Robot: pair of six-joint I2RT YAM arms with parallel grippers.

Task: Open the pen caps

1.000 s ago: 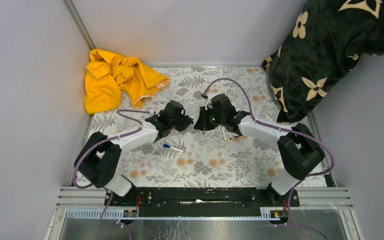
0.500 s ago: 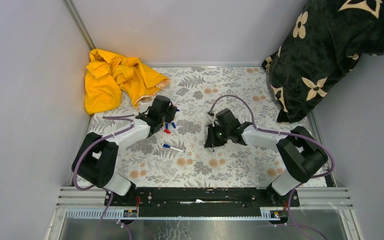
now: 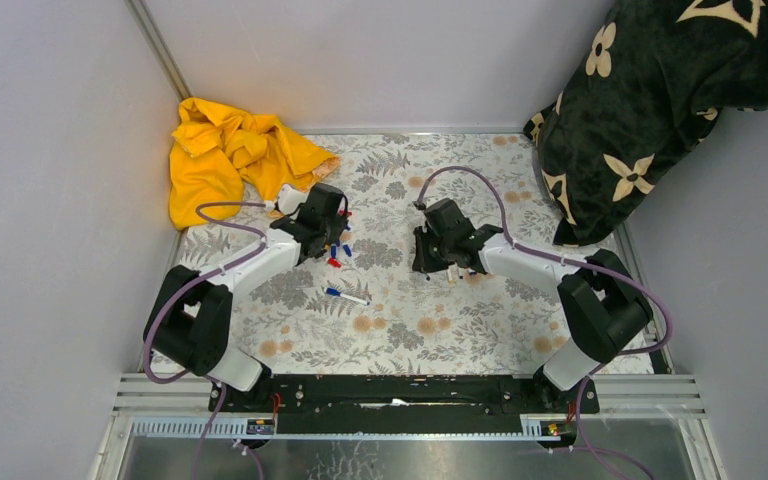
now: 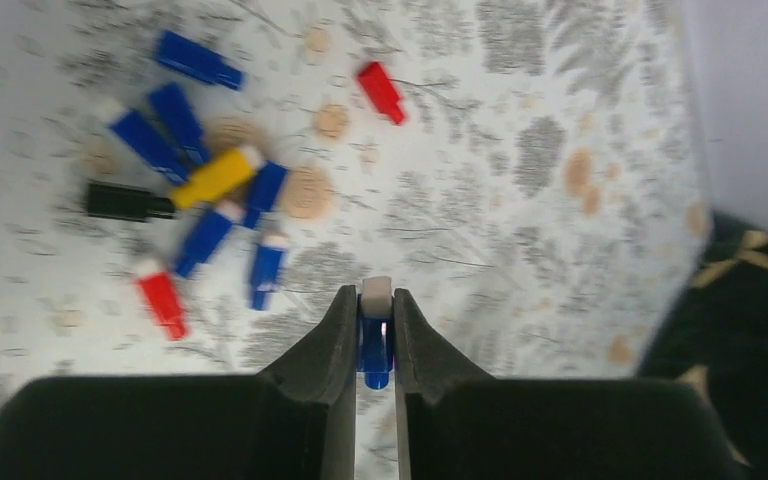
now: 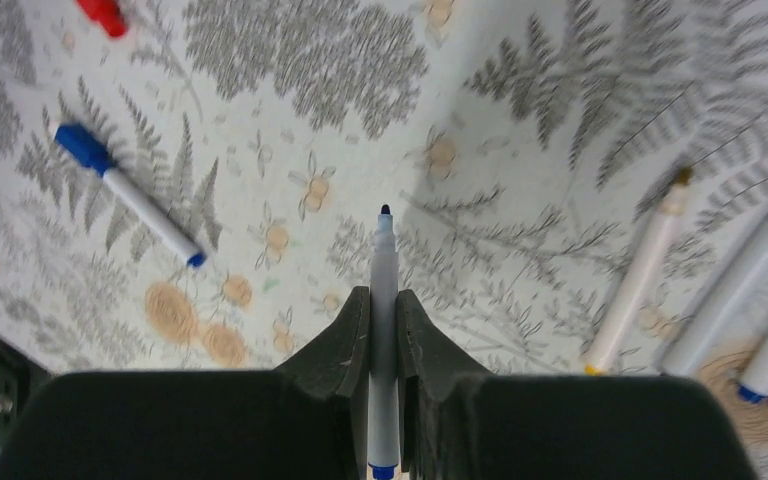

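The left claw (image 4: 376,318) is clenched on a short blue plastic cap (image 4: 375,345) with a whitish end, pinched between its fingers above the fern-printed desk (image 4: 520,150). The right claw (image 5: 384,320) grips a slim white-barrelled pen (image 5: 384,270) by its shaft, the dark tip bare and pointing away from the wrist. With a cap in one claw and a bare pen in the other, I judge that this pen is already opened. Each arm hangs near its own heap, which suggests the pieces are being sorted. The held cap is close to the scatter of loose caps (image 4: 200,190) lying just ahead of the left claw: blue, red, one black and one yellow. The held pen is near the row of uncapped white pens (image 5: 730,290) at the right edge of the right wrist view.

One pen with a blue cap still on (image 5: 132,196) lies alone on the desk between the arms, apart from both heaps. It looks like the work left to do, and nothing lies between it and the right claw. A crumpled yellow cloth (image 3: 230,155) sits in the far left corner, close behind the left claw. A dark flower-patterned blanket (image 3: 650,100) fills the far right corner, well apart from the pens.
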